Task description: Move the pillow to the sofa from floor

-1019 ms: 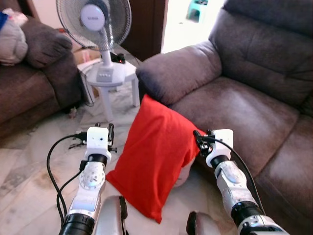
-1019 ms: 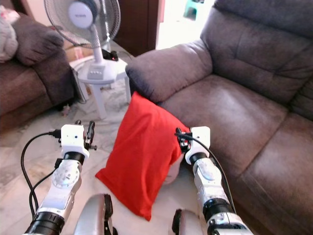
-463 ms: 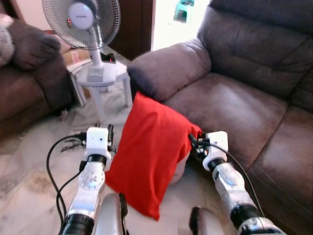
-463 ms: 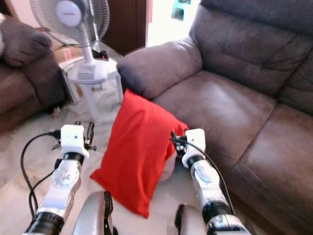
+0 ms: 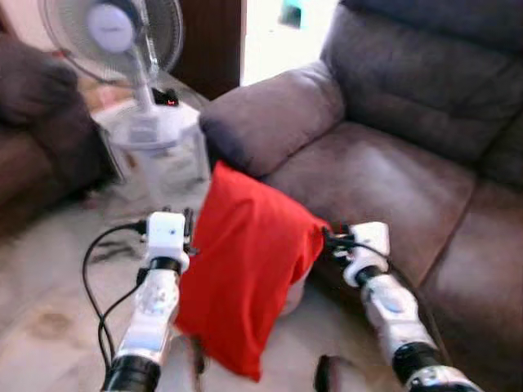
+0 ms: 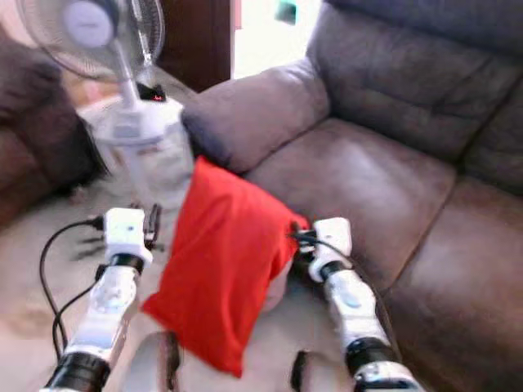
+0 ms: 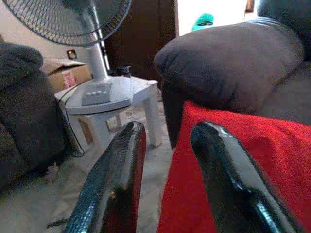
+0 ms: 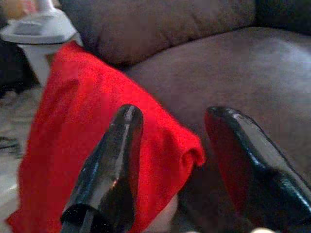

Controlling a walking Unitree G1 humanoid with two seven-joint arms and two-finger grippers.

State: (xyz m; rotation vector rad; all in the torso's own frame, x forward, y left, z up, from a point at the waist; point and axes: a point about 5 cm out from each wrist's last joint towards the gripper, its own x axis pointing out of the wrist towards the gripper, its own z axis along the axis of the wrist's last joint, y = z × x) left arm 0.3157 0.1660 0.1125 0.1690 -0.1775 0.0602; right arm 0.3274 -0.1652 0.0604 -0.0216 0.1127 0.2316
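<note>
On the left a fan stands on a small white stool, well apart from the work. Next comes the left gripper, held up just beside the left edge of the red pillow. Its jaws are open and hold nothing, and I think it waits there so it can press on that side. The pillow stands on its edge on the floor, with its top corner leaning on the front of the sofa, under the big round armrest. It leans like that because the sofa holds it up. On the right, the right gripper is at the pillow's other corner, close to the sofa seat. Its jaws are wide open around that corner and are not squeezing it yet. With one gripper on each side, the robot looks ready to pinch the pillow and lift it. There are no boxes or bowls to fill here. The sofa seat is where the pillow must go.
</note>
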